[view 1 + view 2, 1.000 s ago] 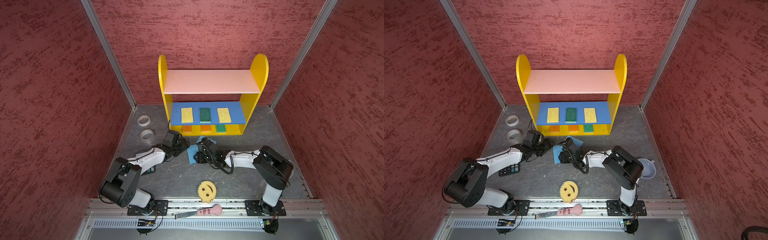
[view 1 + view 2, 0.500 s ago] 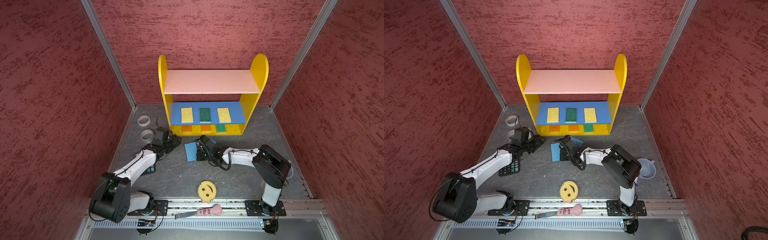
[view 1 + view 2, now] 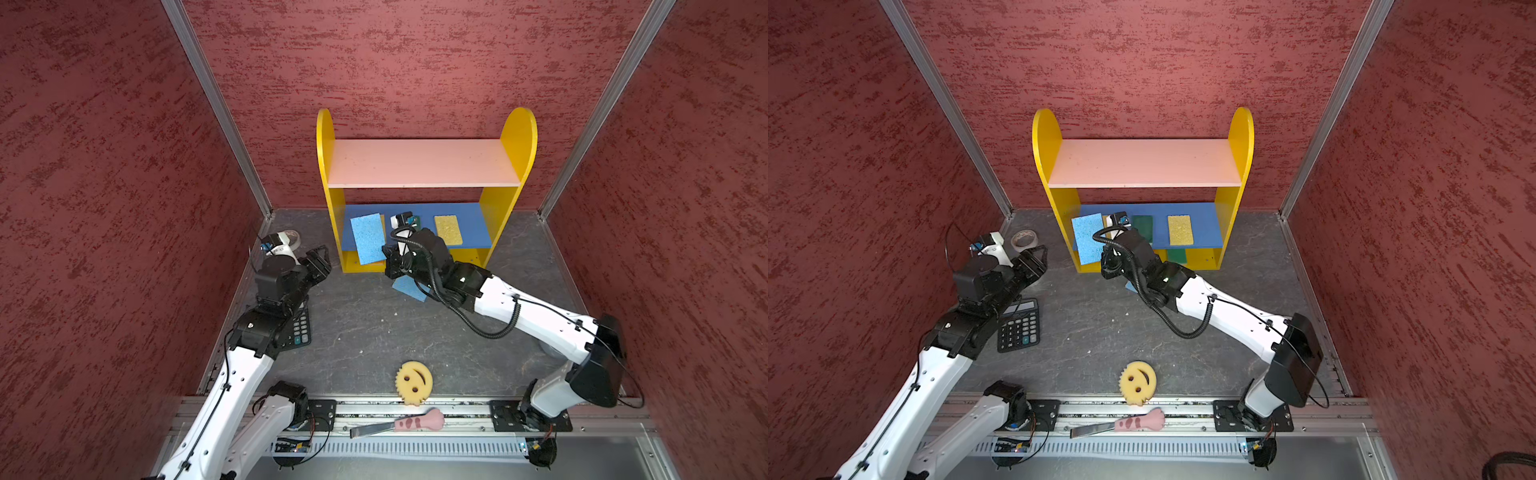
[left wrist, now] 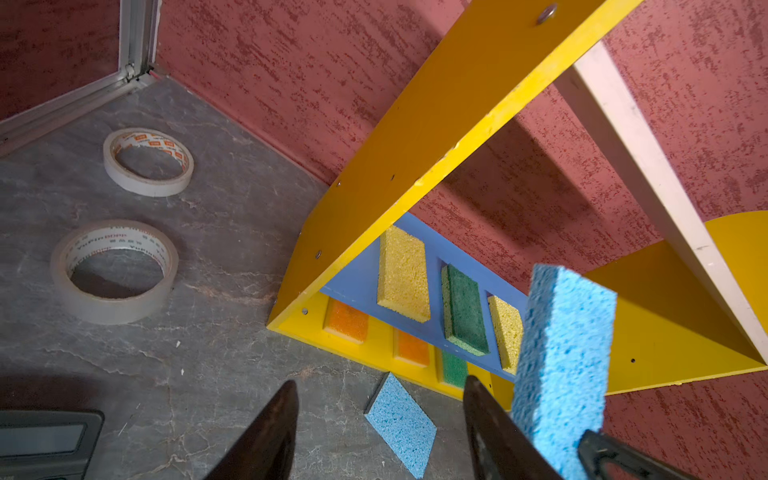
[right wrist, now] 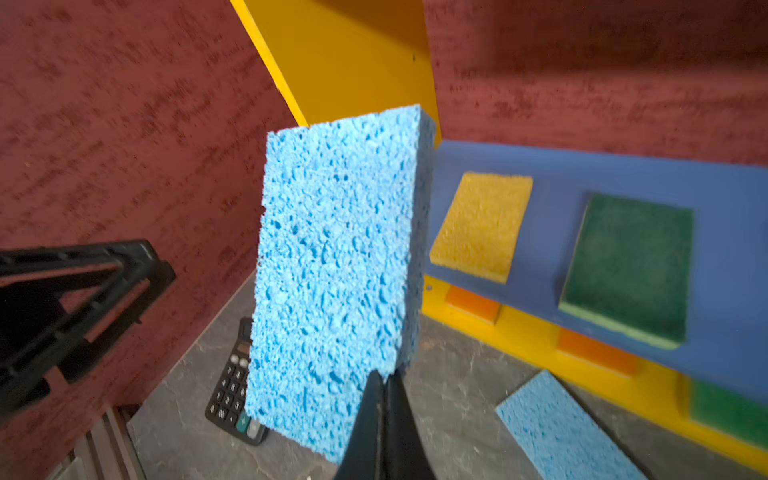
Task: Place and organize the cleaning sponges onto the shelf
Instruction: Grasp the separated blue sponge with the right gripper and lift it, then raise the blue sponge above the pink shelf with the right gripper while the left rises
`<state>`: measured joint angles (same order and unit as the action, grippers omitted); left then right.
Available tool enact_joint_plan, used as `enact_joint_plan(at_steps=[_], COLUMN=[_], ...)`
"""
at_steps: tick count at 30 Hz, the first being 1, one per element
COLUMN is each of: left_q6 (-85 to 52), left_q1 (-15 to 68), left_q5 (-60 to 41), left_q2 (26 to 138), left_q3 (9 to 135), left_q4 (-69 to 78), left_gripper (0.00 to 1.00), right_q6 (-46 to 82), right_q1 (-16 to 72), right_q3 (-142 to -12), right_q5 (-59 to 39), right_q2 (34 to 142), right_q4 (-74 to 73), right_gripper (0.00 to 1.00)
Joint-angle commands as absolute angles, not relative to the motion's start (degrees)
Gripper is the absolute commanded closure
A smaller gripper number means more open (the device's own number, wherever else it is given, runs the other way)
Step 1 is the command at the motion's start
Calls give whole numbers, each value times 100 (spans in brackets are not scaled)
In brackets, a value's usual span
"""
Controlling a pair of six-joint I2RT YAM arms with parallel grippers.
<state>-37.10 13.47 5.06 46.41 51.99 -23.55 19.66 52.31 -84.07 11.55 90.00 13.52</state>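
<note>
My right gripper [image 5: 384,378] is shut on the edge of a blue sponge [image 3: 367,238], held upright in the air before the left end of the shelf [image 3: 424,164]. A second blue sponge [image 3: 409,288] lies flat on the floor under that arm. On the blue board lie a yellow sponge [image 4: 403,274], a green one [image 3: 1143,227] and another yellow one [image 3: 1180,230]. The yellow base holds two orange sponges [image 4: 347,322] and a green one [image 3: 1177,254]. The smiley sponge [image 3: 414,382] sits near the front rail. My left gripper [image 3: 322,255] stands open and empty, left of the shelf.
Two tape rolls [image 4: 148,161] [image 4: 114,272] lie by the back left corner. A black calculator [image 3: 1018,326] rests under the left arm. A pink cat-paw tool [image 3: 415,424] lies on the front rail. Red walls close in on three sides.
My right gripper closed on a blue sponge on the floor and raised it toward the shelf. The left arm drew back to the left, away from the sponges.
</note>
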Motion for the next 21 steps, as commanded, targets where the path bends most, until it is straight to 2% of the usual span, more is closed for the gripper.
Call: enact_joint_plan(at_steps=[1,5,11,16,21], left_q6=[-3436,-3328,-2832,-2796,-2609], left_q1=[1301,1295,1314,1316,1307], left_q5=[303,-278,-788,-589,-106], left_q2=[4881,5287,6080,6425,6893], left_q3=[5562,6079,7545,8278,9042], left_q4=[-2547,-2222,-2409,-1723,-933], left_gripper=[37,37,37,38,38], right_q6=[1345,699,-18,-368,-336], right_q1=[5238,5238,5087,4754,4502], right_q3=[-9069,-9826,-11137,-12224,-14422], right_q5=[1580,1757,1989,1935,1844], right_q2=[8991,9191,9849,10674,11898], right_q4=[1439,1161,934,742,1709], right_gripper=[100,100,100,100,100])
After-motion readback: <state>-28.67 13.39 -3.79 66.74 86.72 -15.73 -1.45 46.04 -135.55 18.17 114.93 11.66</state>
